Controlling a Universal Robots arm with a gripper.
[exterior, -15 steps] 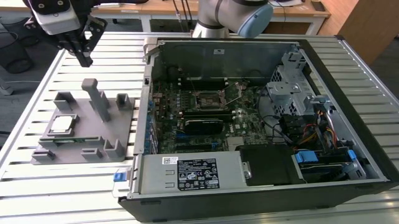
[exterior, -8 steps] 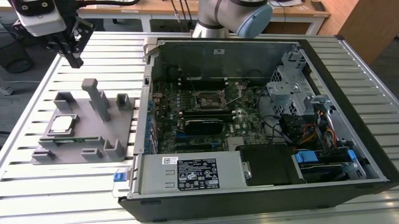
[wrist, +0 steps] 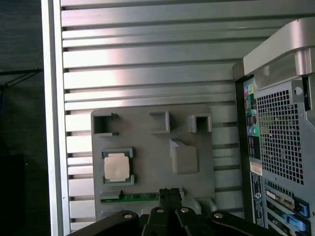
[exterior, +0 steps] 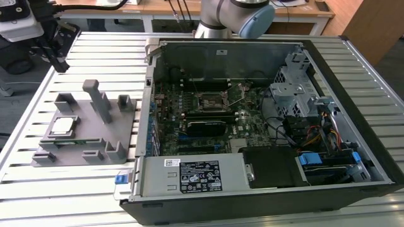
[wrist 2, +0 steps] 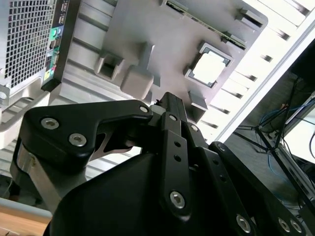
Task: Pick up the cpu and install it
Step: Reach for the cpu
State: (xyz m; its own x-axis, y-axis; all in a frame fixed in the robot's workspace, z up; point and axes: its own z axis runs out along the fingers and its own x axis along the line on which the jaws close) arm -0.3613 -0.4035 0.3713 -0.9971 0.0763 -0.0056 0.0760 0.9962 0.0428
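Your gripper [wrist: 170,193] hangs above the grey fixture [wrist: 147,147], well clear of it, with its fingers closed together and nothing between them. The same closed tips show in the second wrist view [wrist 2: 170,101].

The cpu [exterior: 63,126] lies flat in its square recess in that fixture. The fixture rests on the slatted tabletop [exterior: 63,189] near the edge at the exterior view's left, just beside the open computer case [exterior: 221,59]. Both wrist views show the cpu's pale metal top facing up [wrist: 117,166] [wrist 2: 210,67].

I judge the step in hand to be the reach for the cpu, and the gripper is not yet centred over it.

- **Line up high:** Spread the fingers wider than the chip while you are high above it, then bring the gripper's midline over the chip's middle.
- **Choose the sides:** Square the fingers to two opposite sides of the chip, picking the sides where the recess wall is lowest. The raised lips at the corners look likely to block a pad.
- **Descend and grip:** Come straight down and grip lightly.
- **Keep clear:** Stay off the green memory stick [wrist: 133,197] just beside the recess and off the fixture's tall posts [exterior: 98,99].

The socket [exterior: 211,99] on the board inside the case stands uncovered.
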